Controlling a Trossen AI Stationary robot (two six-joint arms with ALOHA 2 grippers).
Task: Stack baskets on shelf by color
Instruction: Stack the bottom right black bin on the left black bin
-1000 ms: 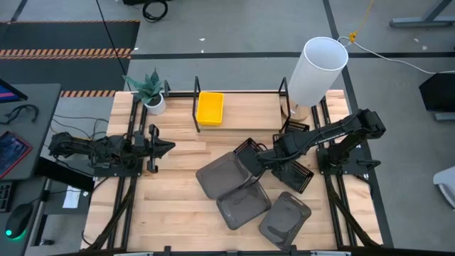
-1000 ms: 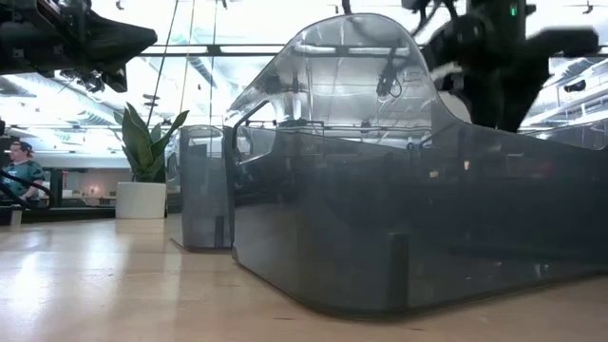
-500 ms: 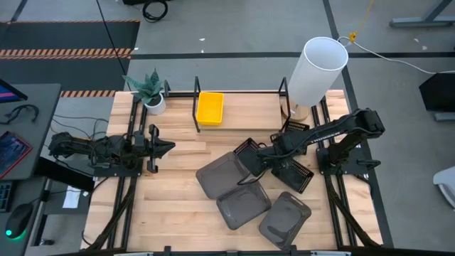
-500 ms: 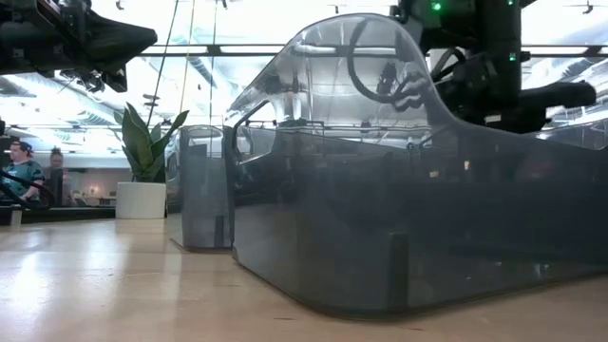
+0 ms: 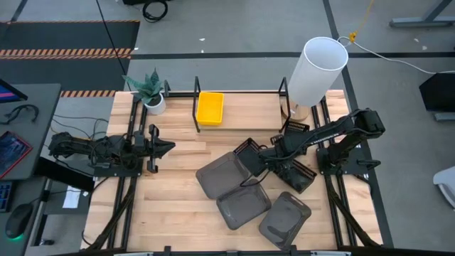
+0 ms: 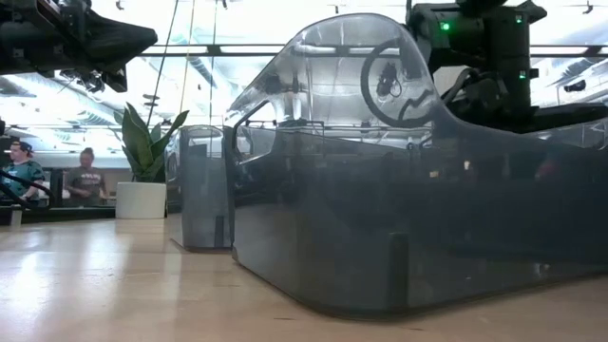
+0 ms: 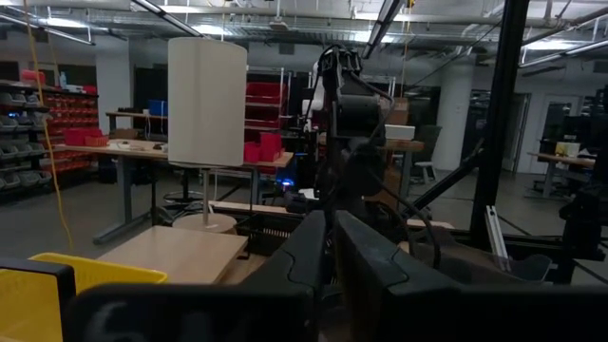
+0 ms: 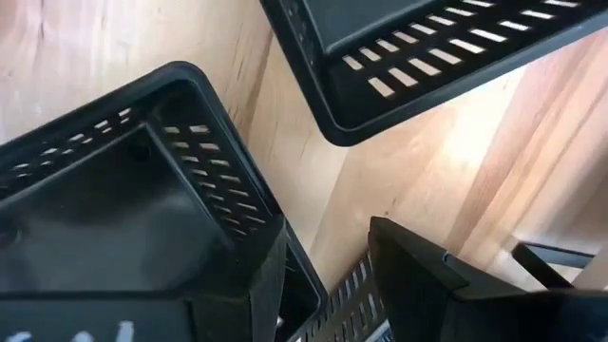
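Observation:
In the high view my right gripper (image 5: 264, 158) reaches from the table's right to the right black mesh basket (image 5: 249, 155). It is open in the right wrist view (image 8: 328, 236). One finger is over the inside of that basket (image 8: 123, 199) and the other is outside its slotted wall. The second black mesh basket (image 5: 295, 174) lies flat just to the left. Three dark grey baskets (image 5: 242, 205) lie on the table's near half. A yellow basket (image 5: 210, 108) sits in the shelf (image 5: 242, 92). My left gripper (image 5: 162, 148) waits shut at the left. My right gripper comes from above, slanting, with the black mesh basket's corner wall (image 8: 285, 242) between its open fingers. One finger (image 8: 252, 285) is on the inner side and one (image 8: 427, 285) on the outer. Whether either finger touches the wall, I cannot tell. The basket rests flat on the table.
A tall white cylinder (image 5: 316, 71) stands at the shelf's right end, and a potted plant (image 5: 151, 91) at its left. Bare wood lies between my left gripper and the grey baskets. In the low view a grey basket (image 6: 399, 218) fills the foreground, with people (image 6: 85, 176) far behind.
My right gripper has come down toward the right black mesh basket, and its wrist shows lower and turned in the low view. The baskets have stayed where they were.

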